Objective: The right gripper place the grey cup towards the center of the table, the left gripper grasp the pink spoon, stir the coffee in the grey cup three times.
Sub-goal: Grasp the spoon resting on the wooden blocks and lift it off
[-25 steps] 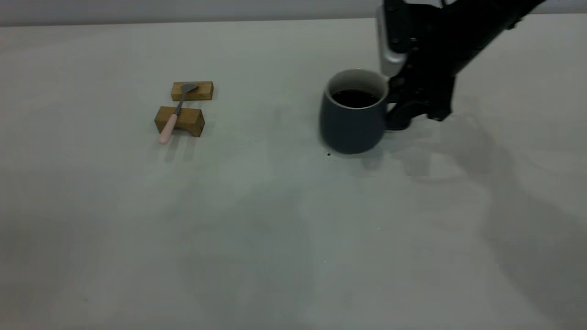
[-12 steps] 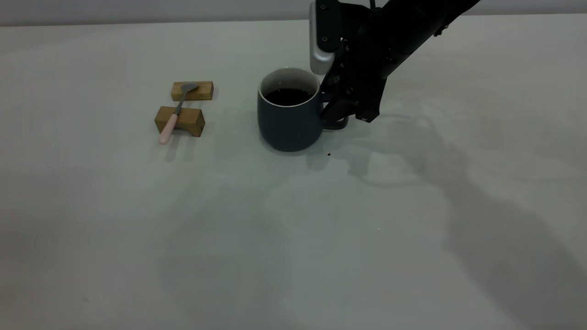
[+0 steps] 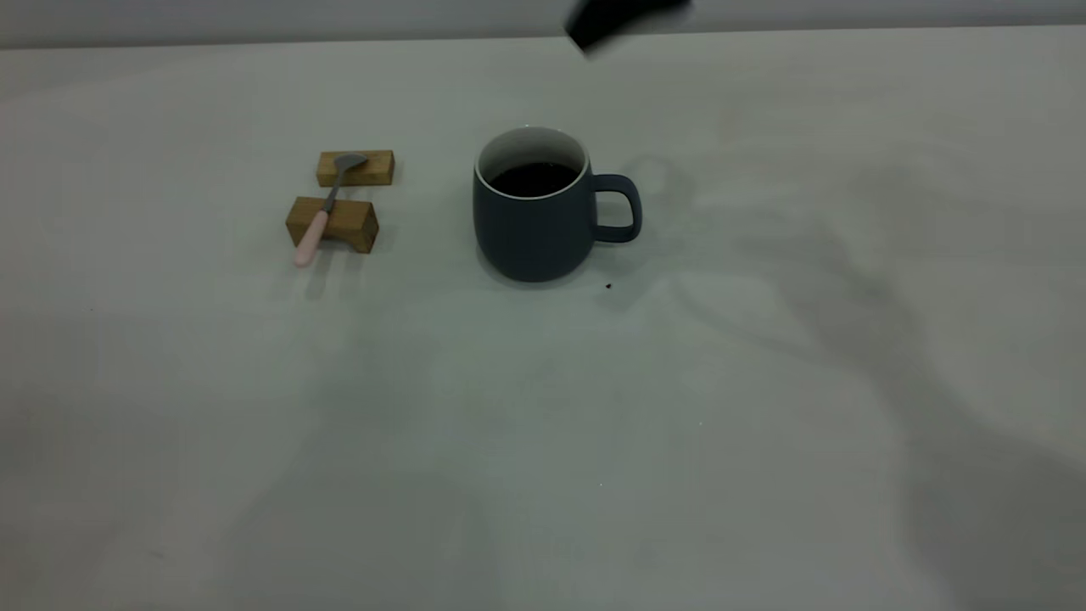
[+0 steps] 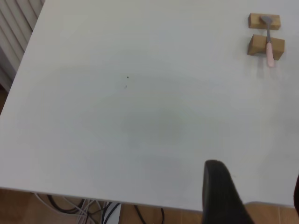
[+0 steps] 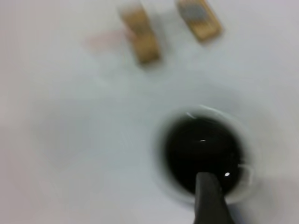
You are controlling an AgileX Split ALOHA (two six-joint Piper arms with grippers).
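Grey cup upright mid-table, handle toward right arm's side — right gripper overhead, fingers unreadable.

Pink spoon across wooden blocks, left of grey cup

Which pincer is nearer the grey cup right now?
Right. The right pincer is lifted above and behind the grey cup; the left pincer hangs at the table's edge, in front of the pink spoon.

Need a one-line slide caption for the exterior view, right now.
Grey cup of coffee stands free mid-table; pink spoon rests across two wooden blocks.
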